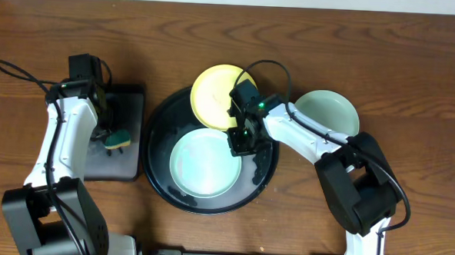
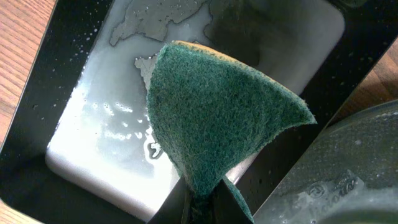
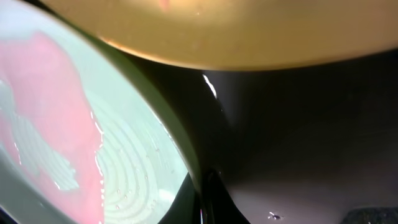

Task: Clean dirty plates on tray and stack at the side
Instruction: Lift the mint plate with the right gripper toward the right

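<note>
Tray point(image 1: 158, 132) holds 1 mint plate point(image 1: 205, 163); yellow plate point(image 1: 213, 96) overlaps rim.

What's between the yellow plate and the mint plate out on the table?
Overhead, the right arm crosses that gap, its wrist beside the yellow plate, left of the mint plate.

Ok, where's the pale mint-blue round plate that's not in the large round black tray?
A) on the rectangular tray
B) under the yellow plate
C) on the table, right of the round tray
C: overhead, that mint-blue plate lies on the wooden table right of the round black tray.
</note>
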Robot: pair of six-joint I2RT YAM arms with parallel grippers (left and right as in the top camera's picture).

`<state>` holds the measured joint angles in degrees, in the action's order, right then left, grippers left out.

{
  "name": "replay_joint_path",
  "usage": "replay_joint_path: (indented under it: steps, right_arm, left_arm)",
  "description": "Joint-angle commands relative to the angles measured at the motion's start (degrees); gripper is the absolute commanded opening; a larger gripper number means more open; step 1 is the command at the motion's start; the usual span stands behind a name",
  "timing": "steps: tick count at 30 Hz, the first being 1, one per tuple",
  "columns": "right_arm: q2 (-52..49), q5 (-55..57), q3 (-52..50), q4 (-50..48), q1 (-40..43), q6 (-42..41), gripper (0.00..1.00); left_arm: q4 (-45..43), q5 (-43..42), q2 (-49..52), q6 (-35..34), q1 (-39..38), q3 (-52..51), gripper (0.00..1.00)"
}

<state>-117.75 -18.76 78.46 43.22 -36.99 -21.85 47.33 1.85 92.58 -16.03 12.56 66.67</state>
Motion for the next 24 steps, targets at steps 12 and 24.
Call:
replay_joint_path:
  steps: [12,24]
  right_arm:
    - [14.86,26.95,3.26,10.36,-1.29,0.96,0.01]
    - [19.37,21.05,2.4,8.61,-0.28,1.29,0.13]
  left_arm:
    - [-0.37,0.26,-0.09,0.98,0.28,1.16,0.07]
    - [-0.09,0.24,-0.09,0.96,0.28,1.16,0.07]
